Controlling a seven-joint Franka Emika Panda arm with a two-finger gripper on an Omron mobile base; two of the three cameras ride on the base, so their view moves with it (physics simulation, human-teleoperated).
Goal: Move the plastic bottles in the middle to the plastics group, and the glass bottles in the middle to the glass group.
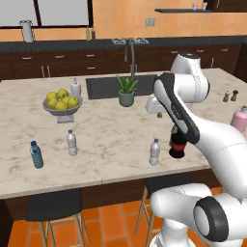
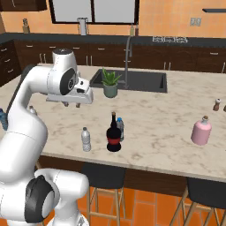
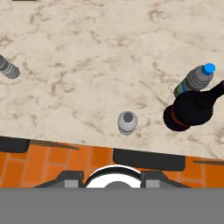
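In the middle near the counter's front edge stand a clear ribbed water bottle (image 1: 155, 152) (image 2: 86, 139) (image 3: 127, 122), a dark red-labelled glass bottle (image 1: 177, 147) (image 2: 113, 137) (image 3: 190, 111) and, just behind it, a blue-capped dark plastic bottle (image 2: 120, 128) (image 3: 197, 78). The plastics group stands to the left: a blue bottle (image 1: 36, 154) and a clear bottle (image 1: 72, 143). The pink glass bottle (image 1: 240, 119) (image 2: 201, 130) stands far right. My gripper (image 1: 159, 115) (image 2: 72, 104) (image 3: 113, 179) hovers high above the counter, open and holding nothing, looking down on the clear bottle's cap.
A bowl of lemons (image 1: 61, 102), a potted plant (image 1: 127, 90) (image 2: 110, 84) and the sink (image 1: 103, 87) lie further back. Salt and pepper shakers (image 1: 230, 95) stand at the right. Stools (image 1: 53, 205) sit under the counter's front edge.
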